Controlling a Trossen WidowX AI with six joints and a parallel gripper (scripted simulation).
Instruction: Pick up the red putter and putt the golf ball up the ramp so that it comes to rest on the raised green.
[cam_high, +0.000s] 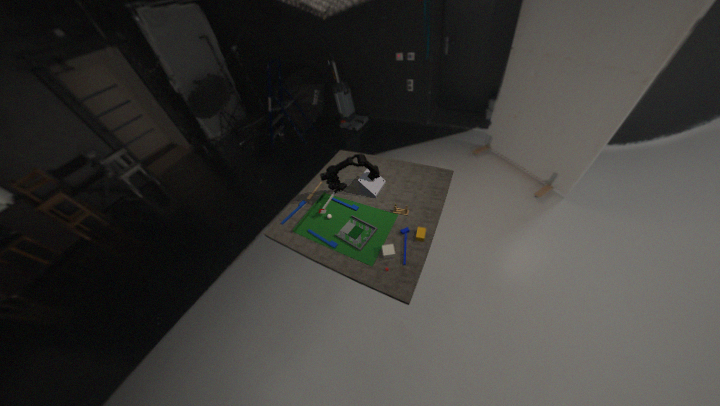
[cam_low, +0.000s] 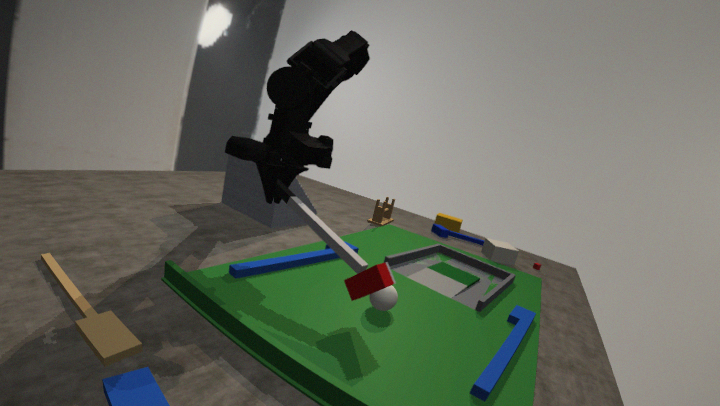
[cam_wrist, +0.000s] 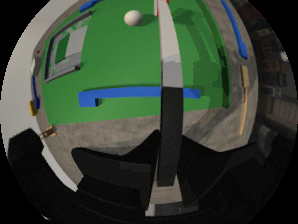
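Note:
My gripper (cam_high: 336, 188) (cam_low: 278, 194) (cam_wrist: 163, 133) is shut on the grip of the putter, whose pale shaft (cam_low: 330, 234) (cam_wrist: 171, 60) slants down to a red head (cam_high: 321, 211) (cam_low: 369, 282). The head hangs a little above the green mat (cam_high: 312, 221) (cam_low: 282, 307) (cam_wrist: 120, 65), on the side of the ball away from the ramp. The white ball (cam_high: 329, 216) (cam_low: 386, 299) (cam_wrist: 133, 18) is on the mat. The head partly overlaps it in the exterior view; the wrist view shows a gap. The grey ramp (cam_low: 428, 281) (cam_wrist: 77, 39) leads to the raised green (cam_high: 355, 232) (cam_low: 456, 273), walled on three sides.
Blue bars (cam_high: 344, 204) (cam_low: 504, 353) (cam_wrist: 130, 92) lie on both sides of the mat. A wooden putter (cam_low: 108, 337) and a blue piece (cam_low: 136, 388) lie beyond its raised edge. A wooden stand (cam_low: 381, 219), yellow block (cam_low: 448, 221), blue putter (cam_high: 404, 247) and white block (cam_low: 500, 251) stand around the far end.

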